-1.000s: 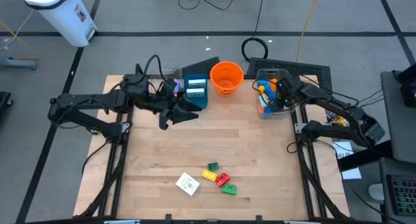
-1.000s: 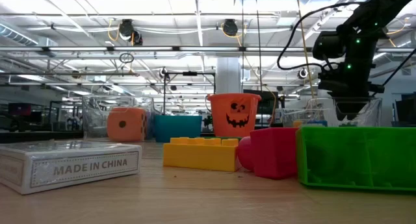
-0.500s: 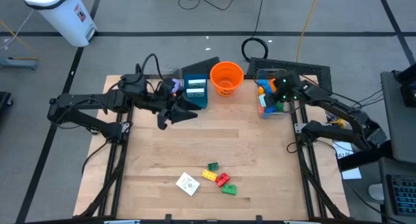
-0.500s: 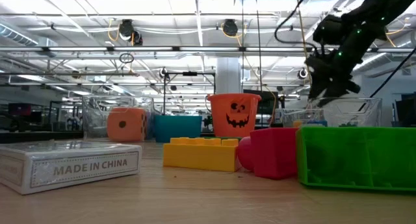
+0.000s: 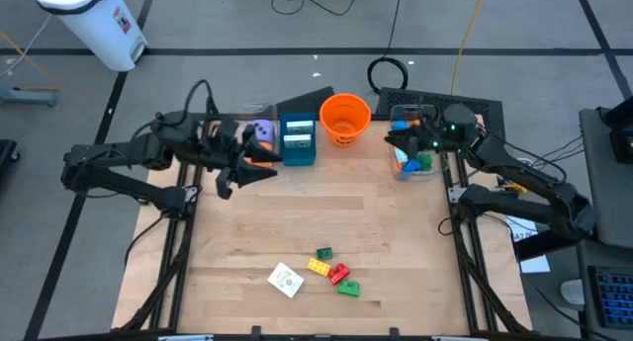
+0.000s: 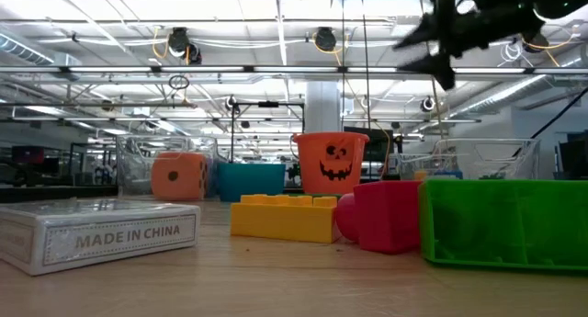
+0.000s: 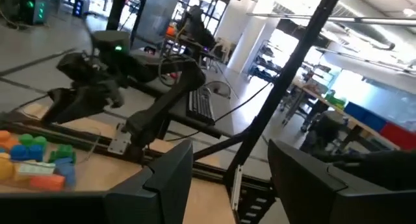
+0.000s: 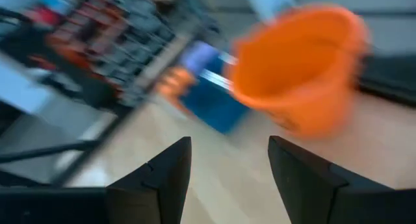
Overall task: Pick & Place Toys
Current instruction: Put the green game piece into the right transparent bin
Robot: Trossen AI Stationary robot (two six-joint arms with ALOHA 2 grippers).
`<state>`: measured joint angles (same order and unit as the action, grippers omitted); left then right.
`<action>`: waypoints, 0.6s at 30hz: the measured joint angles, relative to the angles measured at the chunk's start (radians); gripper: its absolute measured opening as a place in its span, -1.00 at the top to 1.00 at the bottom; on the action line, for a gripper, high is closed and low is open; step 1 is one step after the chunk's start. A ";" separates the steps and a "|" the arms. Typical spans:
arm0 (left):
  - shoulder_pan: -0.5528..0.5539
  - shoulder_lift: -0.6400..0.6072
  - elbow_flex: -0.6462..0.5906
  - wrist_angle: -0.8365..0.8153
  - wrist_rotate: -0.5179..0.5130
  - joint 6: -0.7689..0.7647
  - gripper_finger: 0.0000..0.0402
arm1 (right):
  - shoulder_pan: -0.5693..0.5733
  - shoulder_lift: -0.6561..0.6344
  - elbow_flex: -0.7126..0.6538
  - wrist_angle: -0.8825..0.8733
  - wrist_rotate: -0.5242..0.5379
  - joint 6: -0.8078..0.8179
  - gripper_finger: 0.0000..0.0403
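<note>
Near the table's front edge lie a white card box (image 5: 286, 280) (image 6: 101, 232) and green (image 5: 323, 253), yellow (image 5: 318, 267) (image 6: 283, 216), red (image 5: 339, 274) (image 6: 386, 216) and green (image 5: 348, 289) (image 6: 501, 220) bricks. An orange die (image 6: 177, 176) and a purple die (image 5: 262, 130) sit in the clear bin at the back left. My left gripper (image 5: 259, 173) (image 7: 231, 178) hovers open beside that bin, holding nothing. My right gripper (image 5: 398, 131) (image 6: 441, 41) (image 8: 231, 178) hangs open and empty high over the right clear bin (image 5: 413, 155), pointing toward the orange bucket (image 5: 344, 119).
A teal box (image 5: 297, 138) stands between the left bin and the bucket along the far edge. The right bin holds several coloured toys (image 7: 36, 160). Bare wood (image 5: 326, 208) spreads between the back row and the front pile.
My right gripper has risen out of the right clear bin and tipped from pointing down to nearly level, facing the orange bucket. My left gripper has drawn back toward the table's left edge and rolled a little. The toys at the front have not moved.
</note>
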<state>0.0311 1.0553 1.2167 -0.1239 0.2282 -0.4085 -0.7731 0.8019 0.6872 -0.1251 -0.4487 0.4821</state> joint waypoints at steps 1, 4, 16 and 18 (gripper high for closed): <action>-0.008 -0.006 0.000 -0.015 -0.012 0.007 -0.03 | 0.041 -0.002 0.000 0.050 0.004 0.026 0.03; -0.036 -0.018 0.002 -0.069 -0.036 0.016 -0.03 | 0.173 0.002 0.000 0.205 0.037 0.078 0.03; -0.193 -0.023 0.001 -0.129 -0.039 0.008 -0.03 | 0.865 0.240 0.002 0.502 0.532 -0.028 0.03; -0.212 -0.023 0.001 -0.131 -0.049 0.008 -0.03 | 0.957 0.315 0.014 0.501 0.603 -0.065 0.03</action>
<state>-0.1806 1.0327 1.2175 -0.2544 0.1791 -0.4004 0.1836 1.1170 0.7015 0.3762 0.1542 0.4174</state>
